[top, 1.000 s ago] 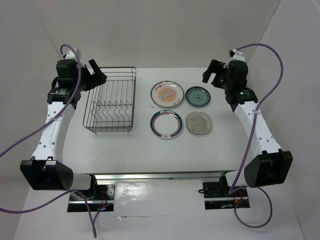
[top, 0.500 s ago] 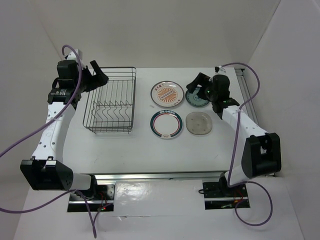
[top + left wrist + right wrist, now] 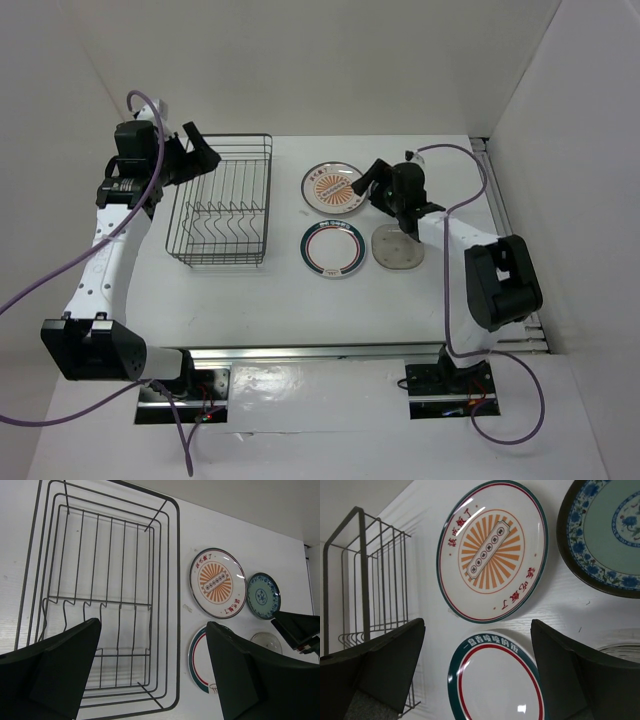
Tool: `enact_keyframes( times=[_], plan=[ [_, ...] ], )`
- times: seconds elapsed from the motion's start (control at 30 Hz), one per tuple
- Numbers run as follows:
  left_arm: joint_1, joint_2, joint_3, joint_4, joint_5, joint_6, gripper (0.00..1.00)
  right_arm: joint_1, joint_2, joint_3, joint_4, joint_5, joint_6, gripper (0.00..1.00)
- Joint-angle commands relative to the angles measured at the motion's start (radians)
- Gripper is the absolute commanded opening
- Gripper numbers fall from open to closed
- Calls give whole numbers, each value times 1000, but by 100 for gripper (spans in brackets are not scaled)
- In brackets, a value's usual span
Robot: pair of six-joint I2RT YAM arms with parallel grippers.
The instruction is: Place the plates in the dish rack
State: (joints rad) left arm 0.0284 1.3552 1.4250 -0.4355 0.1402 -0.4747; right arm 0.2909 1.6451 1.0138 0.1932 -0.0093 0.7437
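Note:
The dish rack [image 3: 225,137] stands empty at the back left. To its right lie four plates: orange sunburst [image 3: 331,188], green-and-red rim [image 3: 332,249], translucent grey [image 3: 398,247], and dark teal [image 3: 263,595], which my right arm mostly hides in the top view. My right gripper [image 3: 371,178] is open and empty, low over the gap between the sunburst and teal plates. Its wrist view shows the sunburst [image 3: 492,550], teal [image 3: 610,535] and green-rimmed [image 3: 495,680] plates below. My left gripper [image 3: 195,150] is open and empty, above the rack's back left corner [image 3: 178,605].
The plates form a two-by-two block between the rack and the right arm. The rack's wires [image 3: 364,575] stand left of the plates. White walls close in the table at the back and sides. A metal rail runs along the near edge [image 3: 320,352].
My right arm has swung left and down from the back right corner to over the teal plate. My left arm has barely moved.

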Motion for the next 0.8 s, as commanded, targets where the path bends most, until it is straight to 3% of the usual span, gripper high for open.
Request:
enact_keyframes(
  times=[0.0, 0.77],
  plan=[
    [5, -31, -3, 49, 33, -2, 100, 5, 51, 11, 72, 35, 52, 93],
    [5, -31, -12, 58, 52, -2, 100, 33, 311, 132, 111, 42, 154, 92]
  ],
)
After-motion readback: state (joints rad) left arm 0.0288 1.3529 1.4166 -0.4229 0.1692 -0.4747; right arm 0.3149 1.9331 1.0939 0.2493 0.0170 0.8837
